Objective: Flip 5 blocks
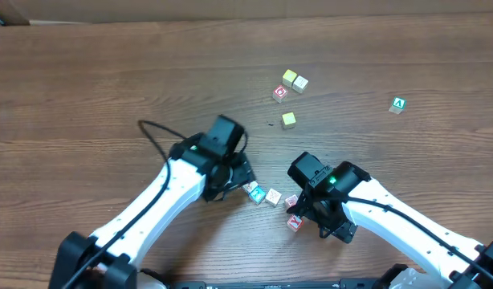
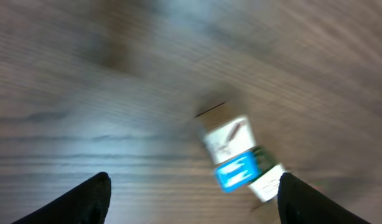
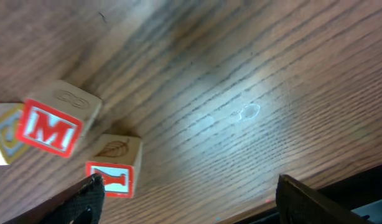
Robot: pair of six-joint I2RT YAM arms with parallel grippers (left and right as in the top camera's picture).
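A cluster of blocks lies between my two arms: a white one (image 1: 251, 188), a teal-faced one (image 1: 259, 195), a pale one (image 1: 273, 197), a pink one (image 1: 291, 201) and a red-printed one (image 1: 295, 222). My left gripper (image 1: 235, 180) hovers just left of the white block, jaws open. The blurred left wrist view shows the white block (image 2: 227, 140), the teal block (image 2: 239, 171) and a pale one (image 2: 266, 181) close to the right finger (image 2: 306, 200). My right gripper (image 1: 312, 213) is open beside a red "M" block (image 3: 51, 127) and a second red-printed block (image 3: 116, 165).
Further back sit another red-printed cube (image 1: 280, 94), two plain cubes (image 1: 295, 80), a yellow cube (image 1: 288, 120) and a green "A" cube (image 1: 398, 105) at the far right. A black cable (image 1: 154, 136) loops behind the left arm. The table's near edge (image 3: 340, 180) runs past my right gripper.
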